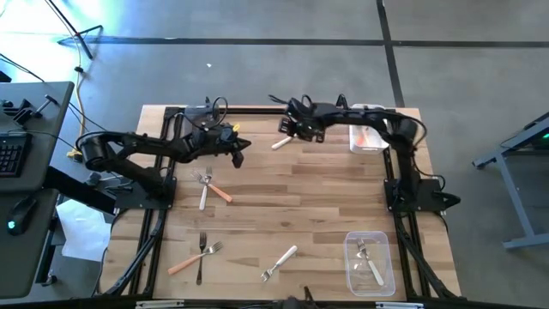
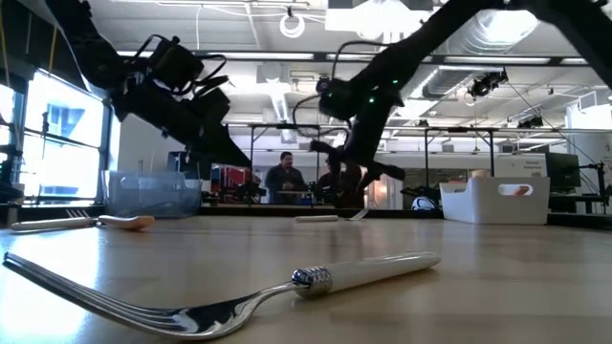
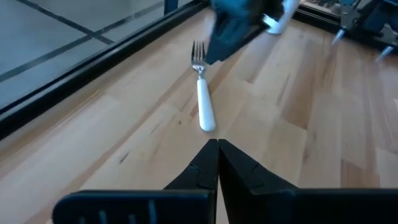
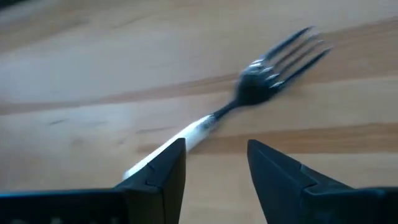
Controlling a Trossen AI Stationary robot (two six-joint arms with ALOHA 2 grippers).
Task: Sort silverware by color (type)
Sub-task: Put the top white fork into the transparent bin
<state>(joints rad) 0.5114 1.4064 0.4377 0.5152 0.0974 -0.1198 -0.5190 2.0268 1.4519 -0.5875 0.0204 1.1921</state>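
A white-handled fork [image 1: 281,143] lies flat on the table near the far edge, tines [image 4: 292,50] away from my right gripper. My right gripper [image 4: 216,144] hovers open right at it [image 1: 293,131]; the handle [image 4: 199,127] runs behind one finger. My left gripper [image 3: 217,144] is shut and empty, left of that fork [image 3: 203,99], in the air [image 1: 240,151]. Other forks lie flat: a white and a salmon one crossed [image 1: 210,187], a salmon and a dark one [image 1: 197,256], and a white one [image 1: 279,262] near the front. My right gripper is open, coming down at a slant over the white fork's handle [image 4: 199,127]. One finger [image 4: 168,165] hides the handle's free end, so I cannot tell whether it touches. The fork lies flat on the table.
A clear bin [image 1: 350,257] at the near right holds white forks. A white bin [image 1: 353,142] at the far right holds a salmon one. Another clear bin [image 2: 153,194] stands at the far left. Bare wood lies across the table's middle. People stand beyond the table [image 2: 285,179].
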